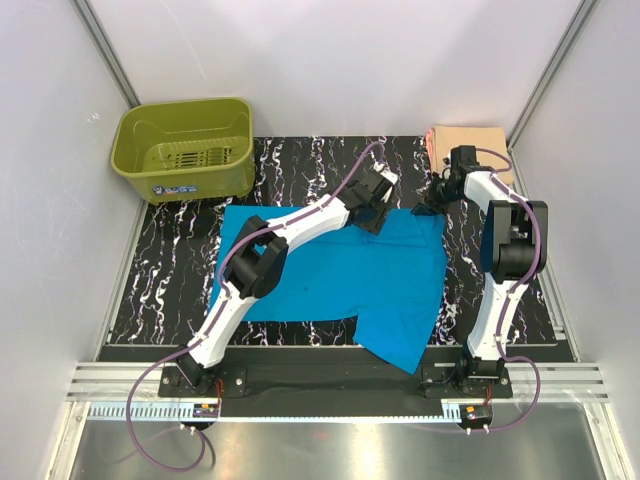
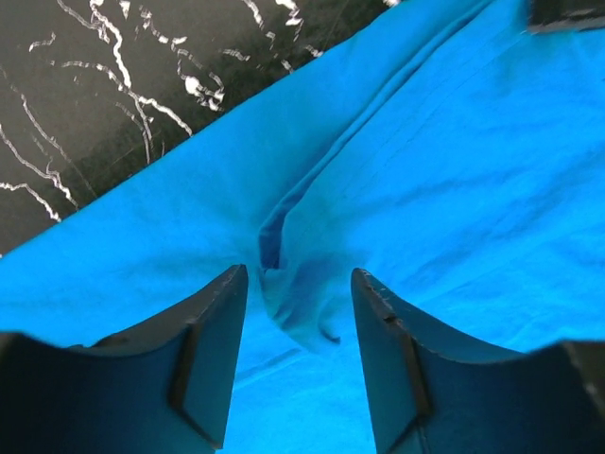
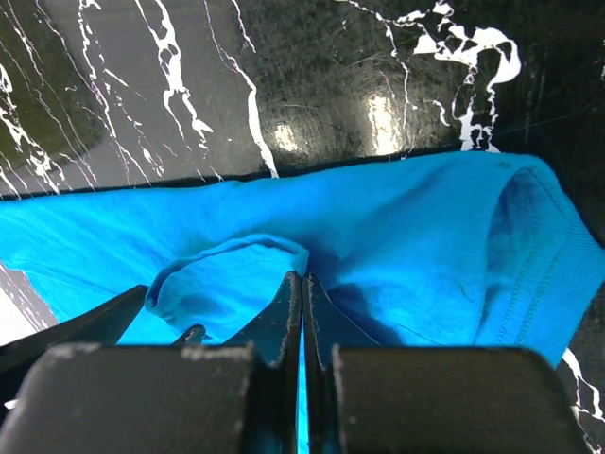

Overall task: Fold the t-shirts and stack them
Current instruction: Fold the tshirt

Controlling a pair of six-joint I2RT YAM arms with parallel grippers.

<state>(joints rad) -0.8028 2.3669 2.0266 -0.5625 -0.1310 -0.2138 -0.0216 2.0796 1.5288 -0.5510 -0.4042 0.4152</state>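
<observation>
The turquoise-blue t-shirt (image 1: 340,270) lies spread on the black marbled mat, and one flap hangs toward the near edge. My left gripper (image 1: 378,210) hovers at the shirt's far edge. In the left wrist view this gripper (image 2: 298,274) is open, and a small pucker of blue cloth (image 2: 284,284) rises between its fingertips without being pinched. My right gripper (image 1: 437,200) is at the shirt's far right corner. Its jaws (image 3: 302,276) are shut on a fold of the blue t-shirt (image 3: 406,246). The peach t-shirt (image 1: 470,138) lies folded at the back right.
An olive-green basket (image 1: 185,150) stands at the back left corner. The black marbled mat (image 1: 170,270) shows bare to the left of the shirt. White walls close in on both sides. The arm bases sit on the rail at the near edge.
</observation>
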